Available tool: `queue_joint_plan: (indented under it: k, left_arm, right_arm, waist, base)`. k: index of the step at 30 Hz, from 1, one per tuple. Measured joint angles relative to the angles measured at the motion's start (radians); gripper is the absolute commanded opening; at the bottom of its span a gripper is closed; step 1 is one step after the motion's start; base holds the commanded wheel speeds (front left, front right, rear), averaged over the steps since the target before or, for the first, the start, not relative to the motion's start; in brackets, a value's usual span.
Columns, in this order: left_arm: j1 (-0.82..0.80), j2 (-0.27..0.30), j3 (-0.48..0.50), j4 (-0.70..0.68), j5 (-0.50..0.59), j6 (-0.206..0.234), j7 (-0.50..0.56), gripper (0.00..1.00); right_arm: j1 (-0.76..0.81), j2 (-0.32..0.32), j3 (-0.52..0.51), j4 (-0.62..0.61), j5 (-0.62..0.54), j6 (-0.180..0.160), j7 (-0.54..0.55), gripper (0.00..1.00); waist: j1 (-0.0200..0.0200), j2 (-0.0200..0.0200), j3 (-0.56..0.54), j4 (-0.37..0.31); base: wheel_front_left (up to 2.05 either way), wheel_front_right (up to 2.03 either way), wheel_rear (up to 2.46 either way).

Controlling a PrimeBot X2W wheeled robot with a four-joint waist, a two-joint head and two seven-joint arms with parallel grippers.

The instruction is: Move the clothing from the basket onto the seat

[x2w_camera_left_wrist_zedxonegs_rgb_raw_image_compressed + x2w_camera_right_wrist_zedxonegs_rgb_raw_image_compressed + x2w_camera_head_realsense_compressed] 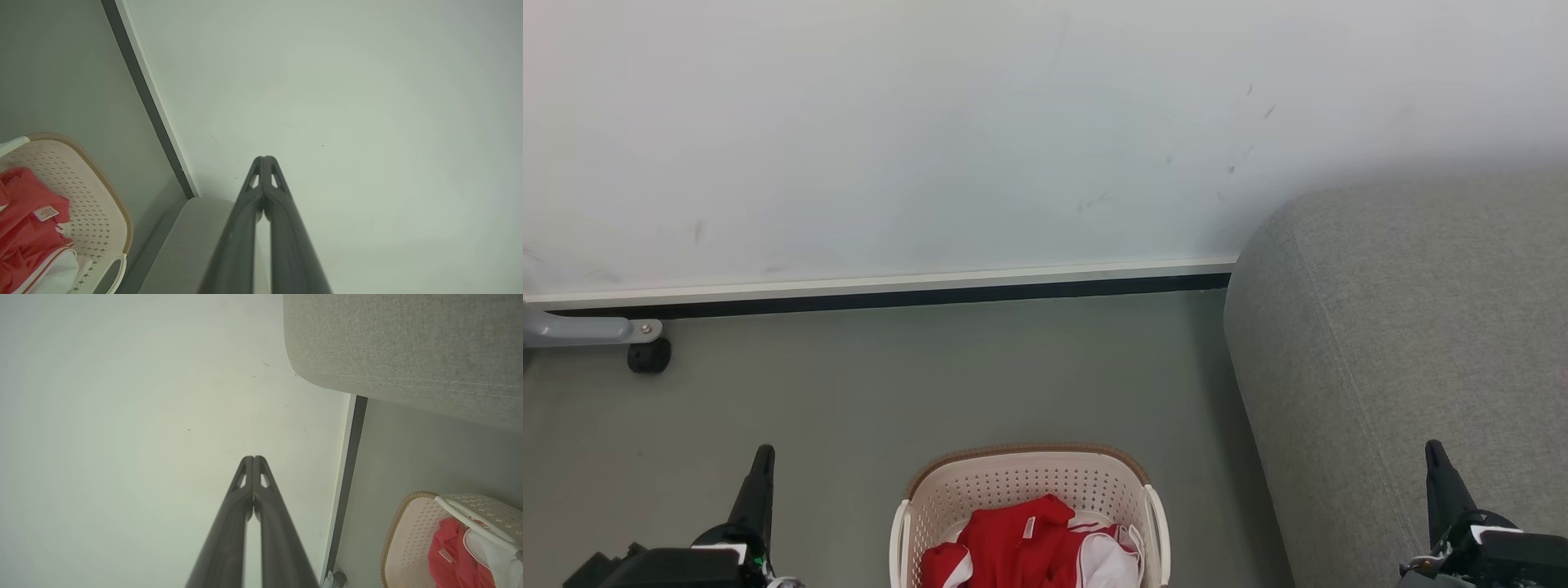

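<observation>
My left gripper (763, 454) and right gripper (1434, 449) point forward, fingers pressed together, empty. The basket (1013, 483) sits between them, presumably within either's reach. The clothing (1013, 549) lies bunched inside, behind my fingertips, label up, with no clear long axis. The seat (1405, 327) extends beyond my right fingers.

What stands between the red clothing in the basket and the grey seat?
The clothing lies inside the basket, whose right wall rises between it and the seat. Nothing else visible stands between them.
</observation>
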Motion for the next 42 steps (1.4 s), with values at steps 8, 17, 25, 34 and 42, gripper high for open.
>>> queue_joint_plan:
  k: [8, 17, 25, 34, 42]
  left_arm:
    - [0.0, 0.0, 0.0, 0.0, 0.0, 0.0, 0.0, 0.0]
    - [0.0, 0.0, 0.0, 0.0, 0.0, 0.0, 0.0, 0.0]
    - [0.0, 0.0, 0.0, 0.0, 0.0, 0.0, 0.0, 0.0]
    - [0.0, 0.0, 0.0, 0.0, 0.0, 0.0, 0.0, 0.0]
    - [0.0, 0.0, 0.0, 0.0, 0.0, 0.0, 0.0, 0.0]
  right_arm:
    - [0.0, 0.0, 0.0, 0.0, 0.0, 0.0, 0.0, 0.0]
    - [0.0, 0.0, 0.0, 0.0, 0.0, 0.0, 0.0, 0.0]
    - [0.0, 0.0, 0.0, 0.0, 0.0, 0.0, 0.0, 0.0]
    - [0.0, 0.0, 0.0, 0.0, 0.0, 0.0, 0.0, 0.0]
    - [0.0, 0.0, 0.0, 0.0, 0.0, 0.0, 0.0, 0.0]
  waist:
    - [0.0001, 0.0, 0.0, 0.0]
    - [0.0, 0.0, 0.0, 0.0]
    - [0.0, 0.0, 0.0, 0.0]
    - [0.0, 0.0, 0.0, 0.0]
    - [0.0, 0.0, 0.0, 0.0]
  base:
    - [0.0, 0.0, 0.0]
    - [0.0, 0.0, 0.0]
    - [0.0, 0.0, 0.0]
    - [0.0, 0.0, 0.0]
    - [0.0, 0.0, 0.0]
